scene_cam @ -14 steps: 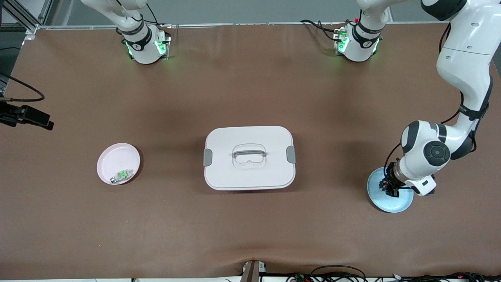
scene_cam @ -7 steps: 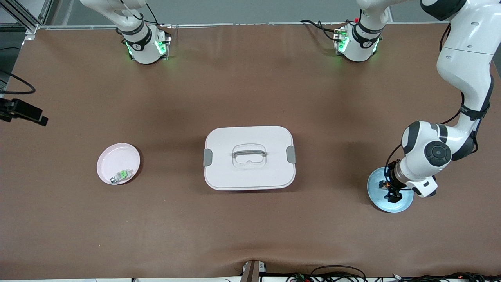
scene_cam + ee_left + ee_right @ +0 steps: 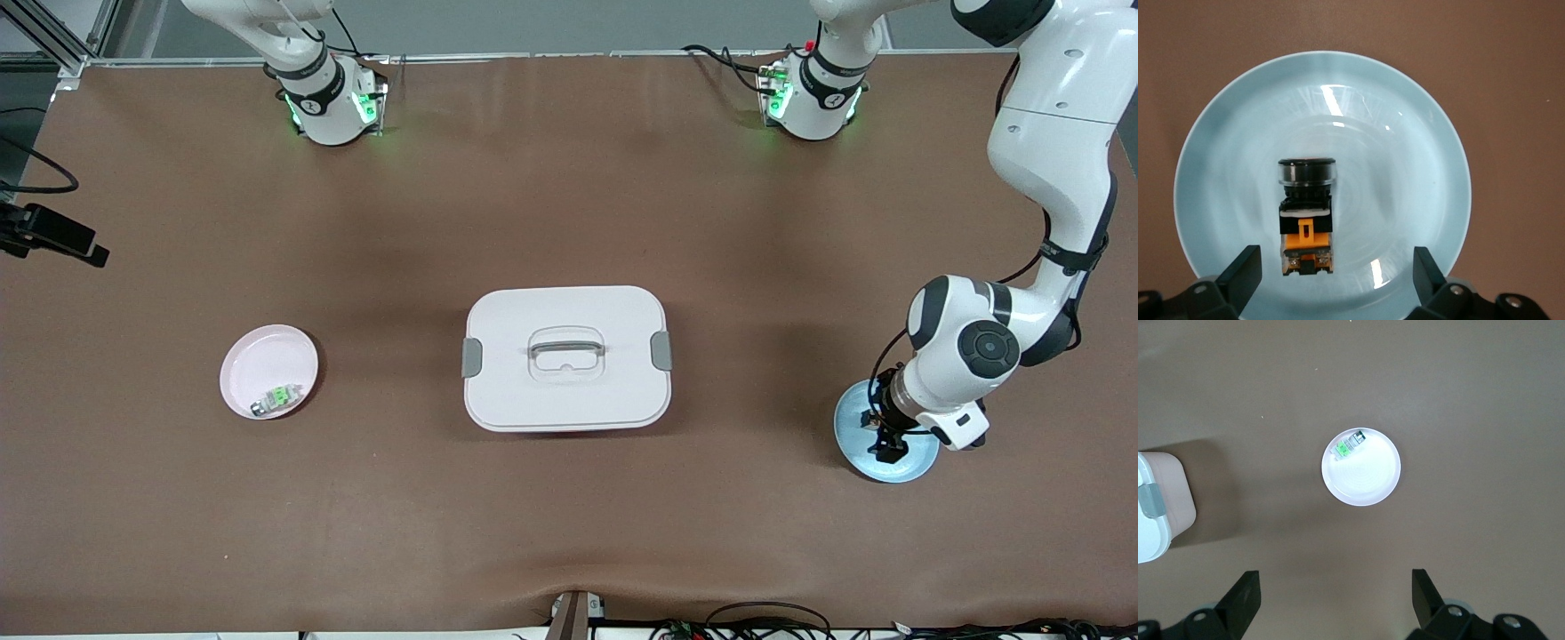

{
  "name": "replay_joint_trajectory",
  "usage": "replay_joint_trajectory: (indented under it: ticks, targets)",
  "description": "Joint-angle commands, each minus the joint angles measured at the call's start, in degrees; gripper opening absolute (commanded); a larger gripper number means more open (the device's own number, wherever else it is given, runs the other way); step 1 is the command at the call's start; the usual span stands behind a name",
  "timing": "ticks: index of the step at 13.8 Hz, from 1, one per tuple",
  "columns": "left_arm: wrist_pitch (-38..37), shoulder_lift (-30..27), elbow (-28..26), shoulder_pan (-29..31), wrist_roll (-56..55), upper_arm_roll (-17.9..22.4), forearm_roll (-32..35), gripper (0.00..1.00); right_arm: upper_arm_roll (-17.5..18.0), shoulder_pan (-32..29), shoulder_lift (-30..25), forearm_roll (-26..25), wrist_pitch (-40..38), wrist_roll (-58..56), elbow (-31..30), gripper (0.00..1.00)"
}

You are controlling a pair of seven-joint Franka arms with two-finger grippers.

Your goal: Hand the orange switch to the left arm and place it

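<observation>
The orange switch [image 3: 1306, 220] lies on its side on the blue plate [image 3: 1405, 133], black cap and orange body showing. My left gripper [image 3: 1336, 267] hangs just above it, open, with a finger on each side and neither touching. In the front view the left gripper [image 3: 890, 439] is over the blue plate [image 3: 920, 459] at the left arm's end of the table. My right gripper [image 3: 1336, 587] is open and empty, high above the table near the pink plate [image 3: 1368, 483]. The white box [image 3: 566, 311] stands mid-table between the two plates.
The pink plate [image 3: 258, 356] at the right arm's end holds a small green-and-silver component [image 3: 277, 397]. A corner of the box [image 3: 1155, 513] shows in the right wrist view. Both arm bases stand along the table edge farthest from the front camera.
The left gripper has opened and let the orange switch go onto the blue plate, then lifted slightly. A black part at the right arm's end of the table has shifted away from the front camera.
</observation>
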Motion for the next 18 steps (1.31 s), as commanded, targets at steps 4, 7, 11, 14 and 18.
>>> replay_joint_trajectory:
  ticks: [4,7,11,14,18]
  targets:
    - [-0.2,-2.4,0.4,-1.0,6.7,0.6,-4.7,1.0,-0.1,-0.8,-4.8,0.6,2.5,0.1,-6.5,1.0]
    - [-0.3,-7.3,-2.0,-7.1,21.3,8.0,-17.1,1.0,-0.2,-0.5,-6.6,0.6,4.3,0.1,-9.3,1.0]
    - [-0.4,-12.9,-6.5,-14.7,38.6,14.5,-26.1,1.0,-0.1,-0.7,-6.6,0.6,4.0,0.0,-9.2,1.0]
    - [-0.4,-16.1,-9.2,-15.3,56.1,14.4,-27.4,1.0,-0.1,-0.7,-6.7,0.2,3.4,-0.7,-8.7,1.0]
    - [-0.5,-21.0,-13.0,-15.3,78.3,14.4,-30.1,1.0,0.0,-0.6,-6.7,-1.3,3.1,-7.1,-8.2,1.0]
